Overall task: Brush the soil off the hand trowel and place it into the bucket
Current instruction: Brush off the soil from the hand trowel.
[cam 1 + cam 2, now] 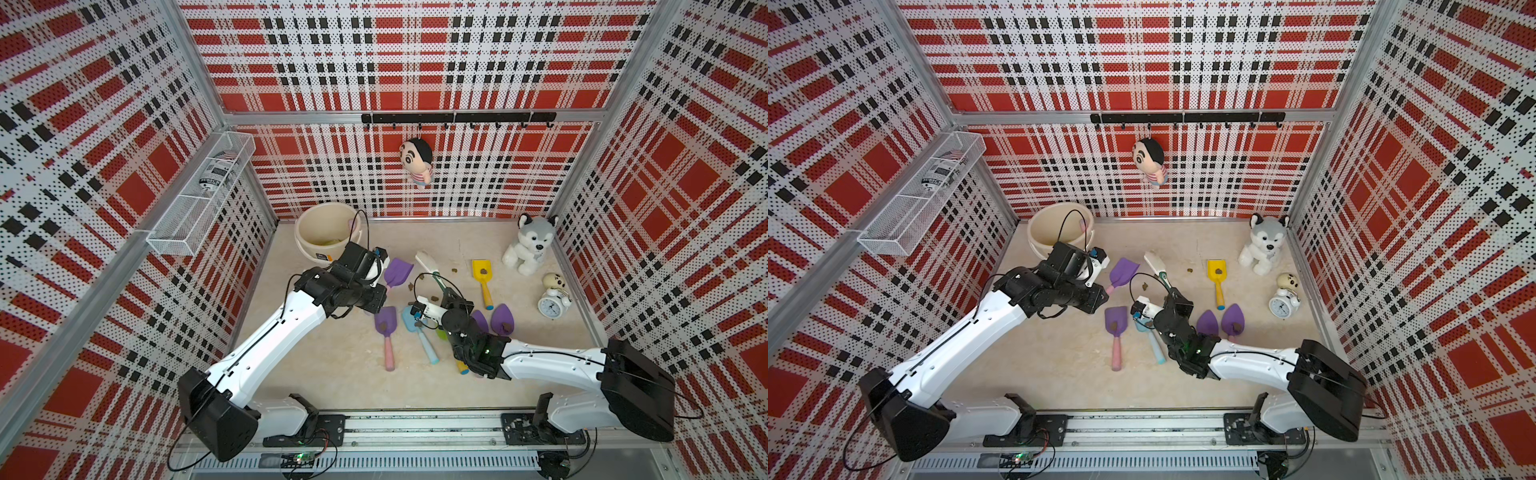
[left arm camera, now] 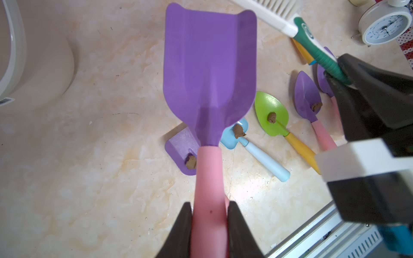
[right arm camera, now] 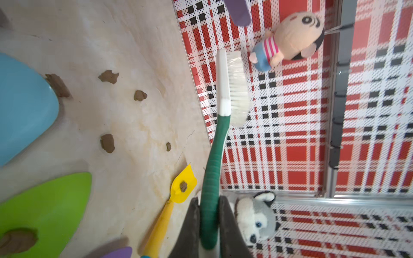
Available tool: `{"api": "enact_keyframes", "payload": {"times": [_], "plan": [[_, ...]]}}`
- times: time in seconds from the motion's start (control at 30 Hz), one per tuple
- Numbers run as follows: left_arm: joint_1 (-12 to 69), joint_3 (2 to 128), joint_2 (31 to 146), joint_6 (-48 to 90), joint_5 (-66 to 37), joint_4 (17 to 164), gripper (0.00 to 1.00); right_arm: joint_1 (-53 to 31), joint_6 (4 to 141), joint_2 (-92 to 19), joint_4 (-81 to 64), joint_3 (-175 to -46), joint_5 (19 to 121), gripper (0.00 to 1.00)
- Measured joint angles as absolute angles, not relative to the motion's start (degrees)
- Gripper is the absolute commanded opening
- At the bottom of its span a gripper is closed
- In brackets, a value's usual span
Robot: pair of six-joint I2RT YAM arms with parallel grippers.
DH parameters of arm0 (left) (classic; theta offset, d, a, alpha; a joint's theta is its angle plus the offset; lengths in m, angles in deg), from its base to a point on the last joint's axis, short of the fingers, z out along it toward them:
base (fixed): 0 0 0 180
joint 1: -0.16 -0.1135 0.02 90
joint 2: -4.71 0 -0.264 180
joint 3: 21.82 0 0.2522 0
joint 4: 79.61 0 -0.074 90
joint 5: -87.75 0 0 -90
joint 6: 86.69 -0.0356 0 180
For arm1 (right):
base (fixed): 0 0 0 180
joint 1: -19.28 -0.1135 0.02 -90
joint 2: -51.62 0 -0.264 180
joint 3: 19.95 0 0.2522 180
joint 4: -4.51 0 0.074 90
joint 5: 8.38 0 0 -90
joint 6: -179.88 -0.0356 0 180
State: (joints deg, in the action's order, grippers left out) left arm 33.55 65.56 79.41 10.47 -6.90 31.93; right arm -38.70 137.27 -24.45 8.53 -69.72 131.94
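Note:
My left gripper (image 2: 209, 214) is shut on the pink handle of a purple hand trowel (image 2: 210, 67), held above the floor beside the bucket (image 1: 300, 243). Its blade (image 1: 398, 272) shows no soil in the left wrist view. My right gripper (image 3: 209, 214) is shut on the green handle of a white-bristled brush (image 3: 224, 89). The brush head (image 1: 424, 262) stands just right of the blade, apart from it. Loose soil lumps (image 3: 107, 143) lie on the floor. The cream bucket (image 1: 1038, 243) sits at the back left.
Other trowels lie on the floor with soil lumps: a purple square one (image 1: 385, 322), blue (image 1: 411, 320), green (image 2: 271, 114), yellow (image 1: 482, 272), purple pointed (image 1: 503, 320). A husky plush (image 1: 530, 247) and an alarm clock (image 1: 552, 306) stand at the right.

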Motion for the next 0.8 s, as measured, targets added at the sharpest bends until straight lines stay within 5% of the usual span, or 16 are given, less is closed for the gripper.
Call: {"api": "enact_keyframes", "payload": {"times": [0.27, 0.57, 0.8], "plan": [[34.49, 64.43, 79.95, 10.34, -4.53, 34.21, 0.0, -28.45, 103.77, -12.17, -9.61, -76.54, 102.65, 0.0], [37.4, 63.64, 83.28, 10.64, -2.83, 39.15, 0.0, -19.9, 76.07, -10.33, -13.24, -79.62, 67.18, 0.0], [38.23, 63.66, 83.95, 10.97, -1.56, 40.06, 0.0, -18.83, 66.87, -13.63, -12.84, -79.4, 58.44, 0.0]]}}
